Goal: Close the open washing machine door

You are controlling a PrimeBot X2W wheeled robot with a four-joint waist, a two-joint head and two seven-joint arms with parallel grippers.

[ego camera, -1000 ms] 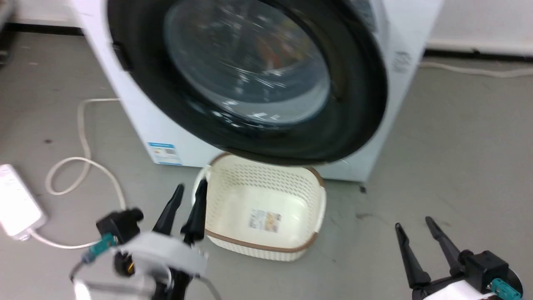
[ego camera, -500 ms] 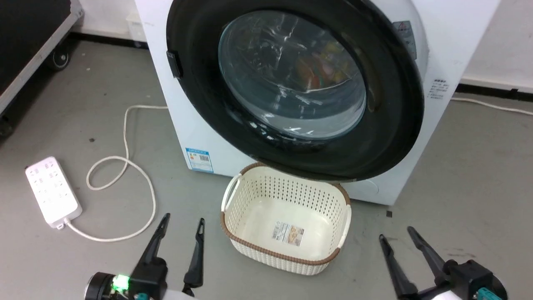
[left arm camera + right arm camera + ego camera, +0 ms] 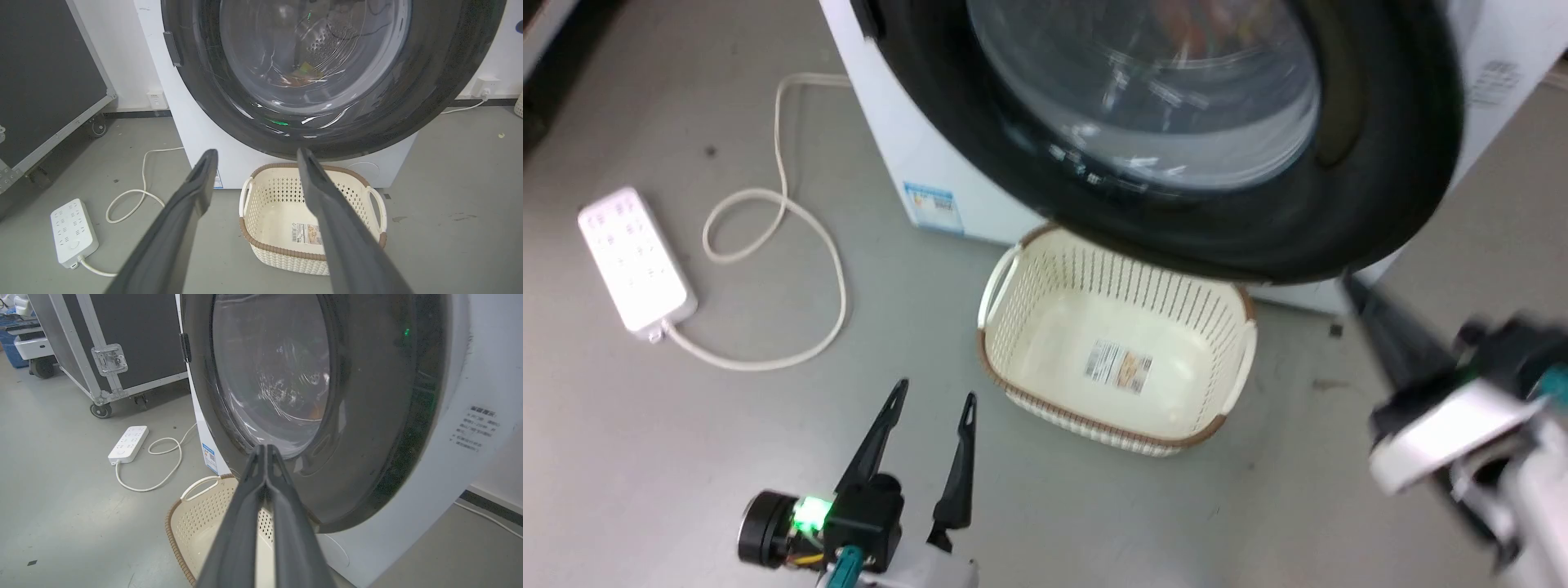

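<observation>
The washing machine door [image 3: 1380, 188] is a wide glossy black ring around a bulging glass window, and takes up the top of the head view. The door stands ajar, its right side swung out from the white machine front. My right gripper [image 3: 1352, 286] is blurred at the right, its tip just under the door's lower right rim. Its fingers [image 3: 265, 447] are pressed together and hold nothing. My left gripper [image 3: 935, 392] stays low over the floor, open, with the door [image 3: 441, 81] beyond its empty fingers [image 3: 257, 152].
A cream basket [image 3: 1094, 425] with a brown rim stands on the floor right under the door. A white power strip [image 3: 633, 261] and its looped cable [image 3: 837, 278] lie to the left. A black wheeled case [image 3: 135, 335] stands left of the machine.
The head camera has shifted. My right gripper has risen from the lower right up to the door's lower right rim and its fingers have come together. The left gripper remains low and open.
</observation>
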